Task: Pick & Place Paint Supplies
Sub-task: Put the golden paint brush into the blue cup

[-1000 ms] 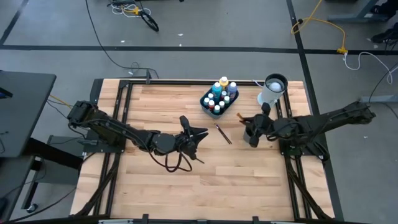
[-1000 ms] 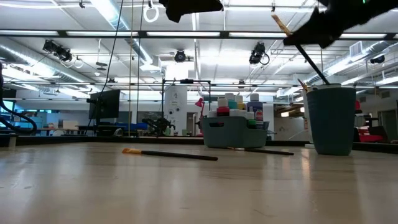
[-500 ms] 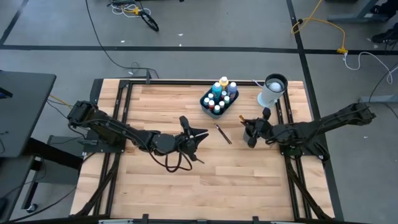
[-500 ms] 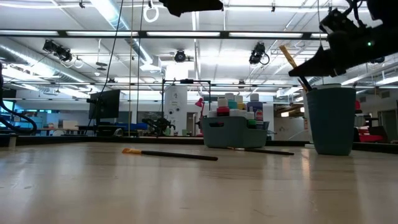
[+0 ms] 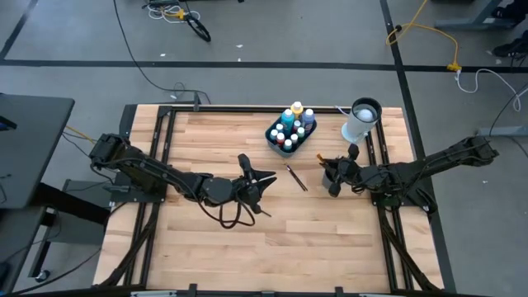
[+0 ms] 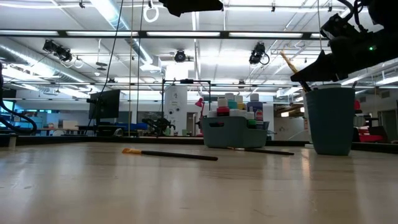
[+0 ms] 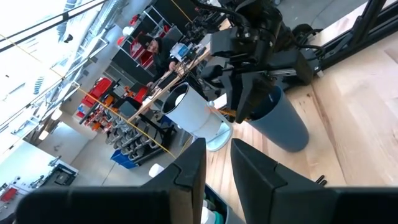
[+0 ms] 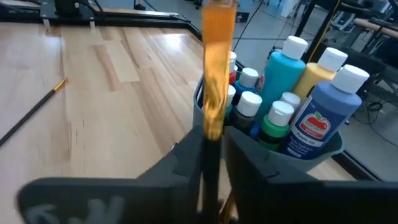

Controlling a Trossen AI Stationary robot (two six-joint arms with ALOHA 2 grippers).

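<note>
A gold-and-dark brush (image 8: 215, 74) slants up out of a grey cup (image 6: 331, 121) at the table's right. My right gripper (image 8: 212, 140) is just above the cup's rim, with the brush between its narrowly open fingers. Two more brushes (image 6: 171, 154) (image 5: 295, 177) lie flat on the wood. Several paint bottles (image 8: 283, 68) stand in a dark bin (image 5: 290, 132) at the far middle. My left gripper (image 5: 266, 176) hangs over the table's middle, narrowly open (image 7: 217, 149) and holding nothing. My right gripper has its fingers (image 8: 186, 165) close on either side of the brush's dark lower part (image 8: 210, 163); whether they touch it, I cannot tell. They come at it roughly level, from the table's right. The brush's lower end is inside the cup and its bristle end (image 6: 287, 61) points up.
A tall white cylinder with a dark top (image 5: 361, 120) stands at the far right corner, just behind the cup. Bare wood stretches across the near half of the table (image 5: 272, 247). Dark frame rails run along both sides.
My right gripper has come down over the grey cup with the brush. The brush has sunk deeper into the cup, so less of it stands above the rim. My left arm has stayed where it was.
</note>
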